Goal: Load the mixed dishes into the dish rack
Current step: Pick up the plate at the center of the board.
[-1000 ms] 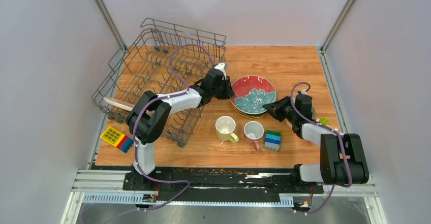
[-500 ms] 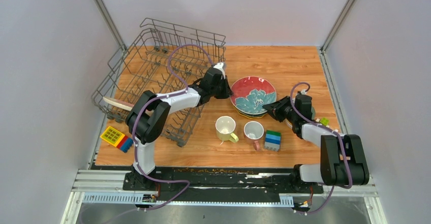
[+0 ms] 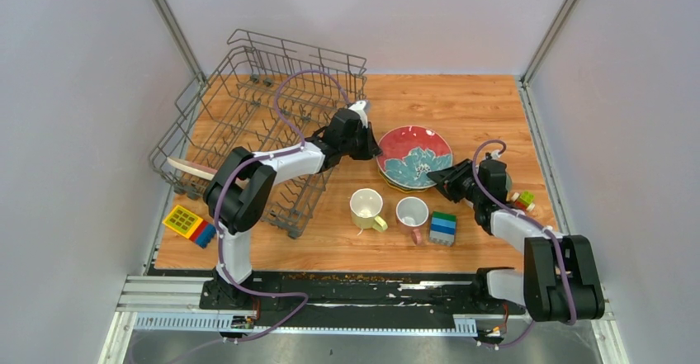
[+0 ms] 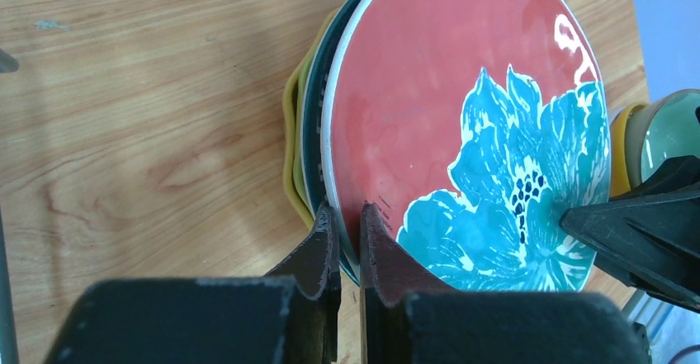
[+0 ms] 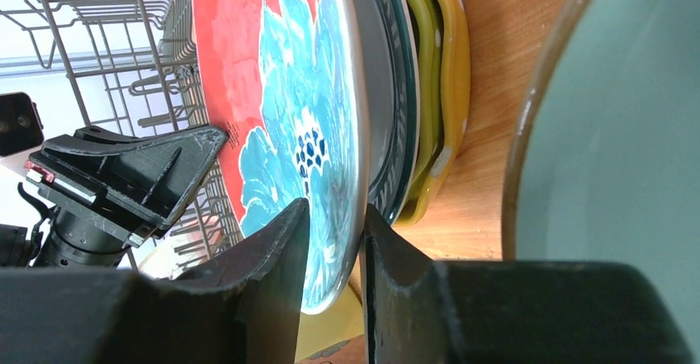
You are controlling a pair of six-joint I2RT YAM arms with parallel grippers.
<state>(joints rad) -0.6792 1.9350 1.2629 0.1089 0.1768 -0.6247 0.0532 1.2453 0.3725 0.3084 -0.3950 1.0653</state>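
A red plate with a blue flower [image 3: 413, 151] tops a stack of plates, tilted up off a dark-rimmed plate [image 4: 314, 125] and a scalloped yellow plate [image 4: 290, 133]. My left gripper [image 3: 371, 147] is shut on its left rim [image 4: 348, 217]. At the opposite rim my right gripper [image 3: 446, 179] straddles the edge, jaws apart with a gap on the flower side [image 5: 334, 212]. A pale green bowl [image 5: 615, 149] sits close to the right wrist. The pale yellow mug [image 3: 366, 208] and pink-handled mug [image 3: 412, 213] stand in front. The dish rack [image 3: 248, 108] is at the left.
Stacked green-blue blocks [image 3: 443, 227] sit beside the mugs. A wooden utensil [image 3: 194, 167] lies in the rack. A yellow and red-blue toy block [image 3: 188, 224] lies at the front left. Small coloured pieces [image 3: 524, 198] lie by the right arm.
My left gripper has closed on the red plate's rim. The right gripper has loosened and drawn back slightly to the right, and the plate has shifted a little rightward.
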